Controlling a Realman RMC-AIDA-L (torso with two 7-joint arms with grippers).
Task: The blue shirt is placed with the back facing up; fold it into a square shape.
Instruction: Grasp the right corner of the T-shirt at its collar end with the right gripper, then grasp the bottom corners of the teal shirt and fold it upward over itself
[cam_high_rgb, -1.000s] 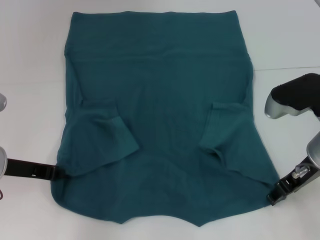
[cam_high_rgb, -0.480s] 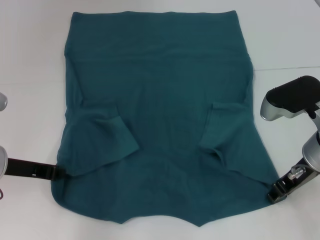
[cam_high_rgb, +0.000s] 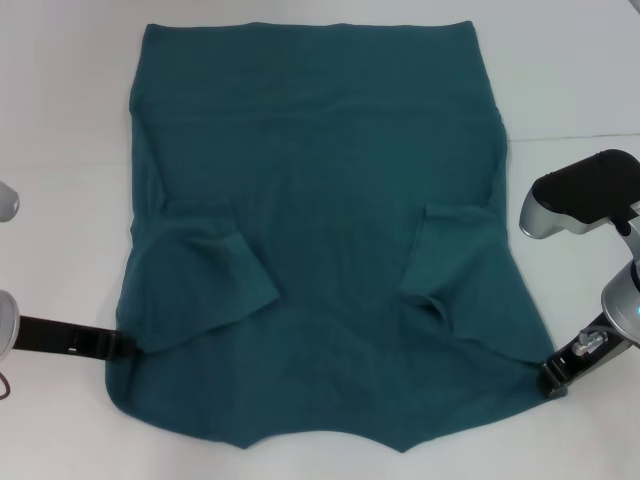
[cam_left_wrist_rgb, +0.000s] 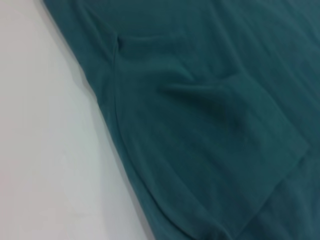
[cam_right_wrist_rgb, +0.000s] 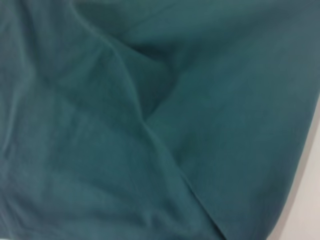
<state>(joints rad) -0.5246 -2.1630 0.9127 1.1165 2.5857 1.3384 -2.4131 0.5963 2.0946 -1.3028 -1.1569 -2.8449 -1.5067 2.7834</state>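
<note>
Large dark teal-blue knit T-shirt (cam_high_rgb: 320, 230) flat on white table (cam_high_rgb: 60, 150), sleeves folded in. Left gripper (cam_high_rgb: 118, 345) at 8 o'clock edge, right gripper (cam_high_rgb: 552, 380) at 4 o'clock corner; left fingers closed on the cloth; finger state of right: cannot tell. Step, judged: gripping near corners. Next: lift together, fold toward 12 o'clock.

The light is bright and even, and the white table (cam_high_rgb: 60, 120) looks almost washed out. The blue shirt (cam_high_rgb: 320, 200) has only soft, thin shadows along its folds (no hard dark ones). The right wrist view is blurry, and the left wrist view is a little soft.
</note>
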